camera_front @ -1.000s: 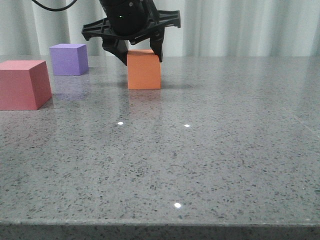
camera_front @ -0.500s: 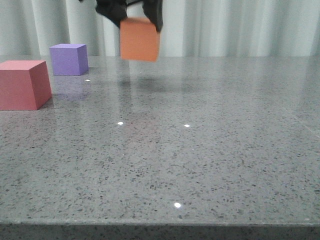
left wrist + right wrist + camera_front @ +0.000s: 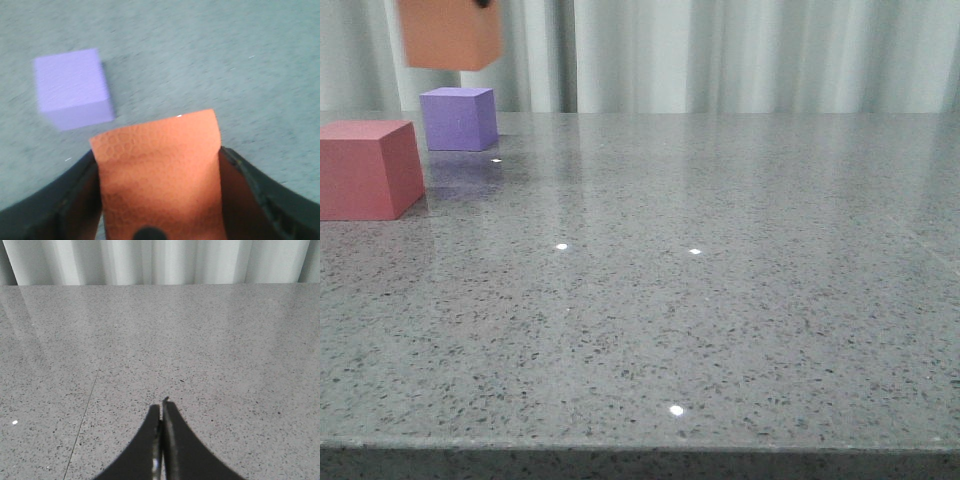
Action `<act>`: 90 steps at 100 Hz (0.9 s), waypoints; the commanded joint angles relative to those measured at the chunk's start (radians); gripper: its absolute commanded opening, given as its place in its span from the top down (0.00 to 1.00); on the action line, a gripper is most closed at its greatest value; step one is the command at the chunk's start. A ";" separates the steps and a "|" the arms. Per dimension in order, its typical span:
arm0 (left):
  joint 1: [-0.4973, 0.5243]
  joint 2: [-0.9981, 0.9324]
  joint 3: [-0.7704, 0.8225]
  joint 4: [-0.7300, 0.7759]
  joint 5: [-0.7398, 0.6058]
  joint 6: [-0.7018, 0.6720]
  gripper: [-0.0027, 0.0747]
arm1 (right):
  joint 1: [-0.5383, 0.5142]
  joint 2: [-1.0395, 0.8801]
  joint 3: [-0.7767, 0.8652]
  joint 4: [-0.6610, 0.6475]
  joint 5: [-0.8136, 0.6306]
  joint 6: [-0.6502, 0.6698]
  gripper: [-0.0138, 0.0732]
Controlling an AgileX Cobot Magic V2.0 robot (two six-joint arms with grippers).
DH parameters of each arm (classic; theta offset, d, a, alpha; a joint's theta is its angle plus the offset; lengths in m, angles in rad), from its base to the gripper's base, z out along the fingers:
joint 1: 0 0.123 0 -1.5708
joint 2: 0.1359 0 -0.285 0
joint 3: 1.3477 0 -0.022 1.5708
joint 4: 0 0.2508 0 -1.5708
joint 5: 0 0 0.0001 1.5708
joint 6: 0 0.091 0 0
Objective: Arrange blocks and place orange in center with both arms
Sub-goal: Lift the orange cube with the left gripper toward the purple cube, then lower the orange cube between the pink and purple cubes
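The orange cube (image 3: 450, 33) hangs in the air at the top left of the front view, above the purple cube (image 3: 459, 118). My left gripper (image 3: 159, 165) is shut on the orange cube (image 3: 160, 170), its dark fingers (image 3: 65, 195) pressed on both sides. The purple cube (image 3: 72, 87) sits on the table below and beyond it. The red cube (image 3: 368, 168) rests at the left edge, nearer than the purple one. My right gripper (image 3: 161, 407) is shut and empty above bare table; it does not show in the front view.
The grey speckled tabletop (image 3: 720, 280) stretches to the right and front. A pale curtain (image 3: 740, 50) hangs behind the table's far edge. A thin seam line (image 3: 82, 425) runs across the table in the right wrist view.
My left gripper lifted the orange cube off the table and carried it up and to the left, from mid-table to above the purple cube. The gripper body has left the front view.
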 commanded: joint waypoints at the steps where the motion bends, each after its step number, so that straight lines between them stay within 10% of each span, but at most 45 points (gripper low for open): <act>1: 0.054 -0.069 0.010 -0.039 -0.074 0.033 0.59 | -0.007 0.000 -0.028 -0.003 -0.084 -0.006 0.92; 90: 0.157 0.067 0.041 -0.280 -0.121 0.268 0.59 | -0.007 0.000 -0.028 -0.003 -0.084 -0.006 0.92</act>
